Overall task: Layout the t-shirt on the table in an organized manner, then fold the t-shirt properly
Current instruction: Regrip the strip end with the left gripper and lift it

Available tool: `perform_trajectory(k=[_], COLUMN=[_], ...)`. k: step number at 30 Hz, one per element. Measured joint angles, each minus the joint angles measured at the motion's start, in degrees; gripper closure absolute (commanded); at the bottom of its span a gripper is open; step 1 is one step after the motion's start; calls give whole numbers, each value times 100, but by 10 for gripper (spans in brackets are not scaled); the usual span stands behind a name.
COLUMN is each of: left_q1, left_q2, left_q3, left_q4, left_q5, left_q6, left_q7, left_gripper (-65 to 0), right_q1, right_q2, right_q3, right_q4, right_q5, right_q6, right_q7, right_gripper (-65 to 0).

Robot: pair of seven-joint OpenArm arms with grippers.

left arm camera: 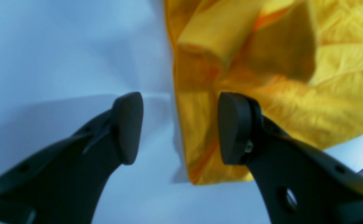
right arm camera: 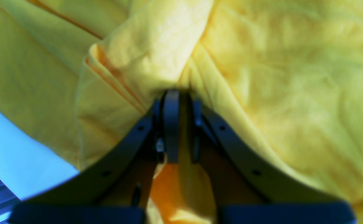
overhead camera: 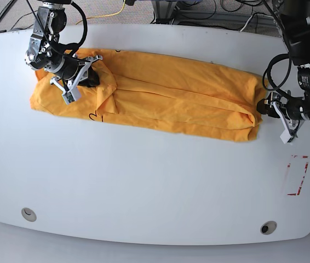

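Observation:
The orange-yellow t-shirt lies stretched in a long folded band across the far half of the white table. At its left end my right gripper is shut on a bunched fold; the right wrist view shows the jaws pinched together with cloth wrapped around them. At the band's right end my left gripper is open. In the left wrist view its fingers stand wide apart. The t-shirt's edge hangs loose between them, not pinched.
A red tape outline marks the table at the right, in front of the left arm. Two round grey grommets sit near the front edge. Cables run along the floor behind the table.

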Motion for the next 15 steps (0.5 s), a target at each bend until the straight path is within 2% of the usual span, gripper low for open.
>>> perform_trajectory(k=[11,15], left_q1=[-61,-85], left_q2=[-37,166], left_q3=[518,577], left_q4=[-203,-192], left_q5=[-94,-133], left_q6=[-2,-2], left_q7=[-122,-205], left_gripper=[-361,-361], right_q1=[2,11], right_q2=[4,0], right_q3=[-13,-15], right_q4=[0,0], right_q5=[0,-4], right_q6=[0,0], right_q7=[-2,-4], right_gripper=[-51,-51])
